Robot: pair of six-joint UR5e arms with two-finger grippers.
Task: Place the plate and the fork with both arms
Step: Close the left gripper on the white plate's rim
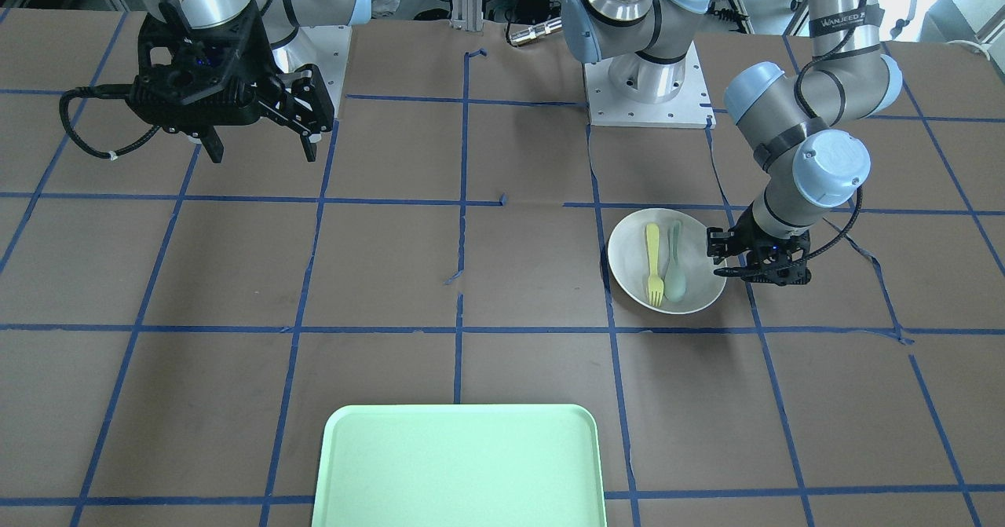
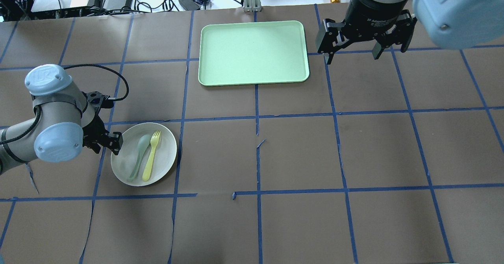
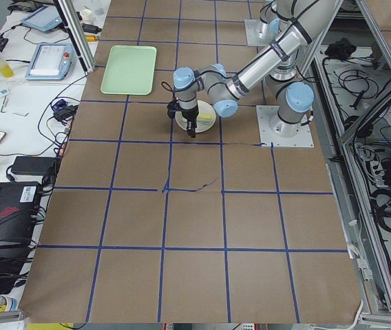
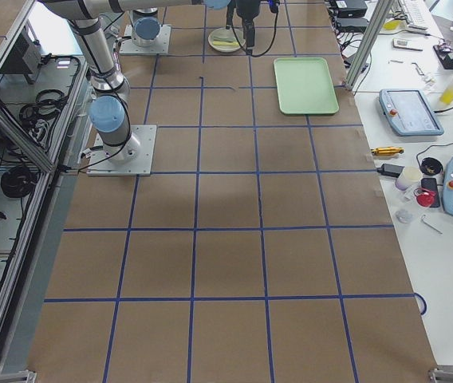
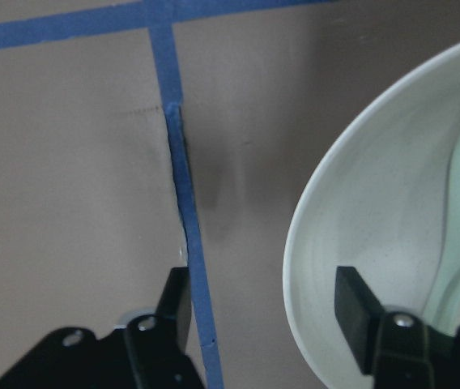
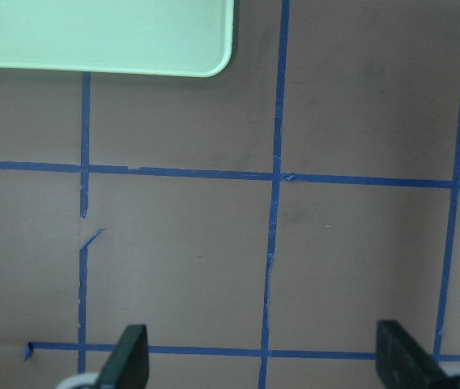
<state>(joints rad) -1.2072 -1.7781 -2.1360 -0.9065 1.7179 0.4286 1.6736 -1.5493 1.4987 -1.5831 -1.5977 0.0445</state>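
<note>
The off-white plate (image 1: 628,254) lies on the brown table on my left side, also in the overhead view (image 2: 167,146). The pale-yellow fork (image 1: 653,264) lies in it beside a grey-green spoon (image 1: 675,269); the fork also shows from overhead (image 2: 151,156). My left gripper (image 2: 106,145) is low and open at the plate's outer edge. In the left wrist view (image 5: 266,312) its fingers (image 5: 353,304) straddle the plate's rim (image 5: 376,219), one inside and one outside. My right gripper (image 2: 366,39) hangs open and empty high above the table, right of the tray.
The mint-green tray (image 2: 254,53) lies at the table's far middle, on the operators' side, and shows in the front view (image 1: 459,464). Blue tape lines grid the brown table. Both arm bases (image 1: 648,79) stand at the robot's edge.
</note>
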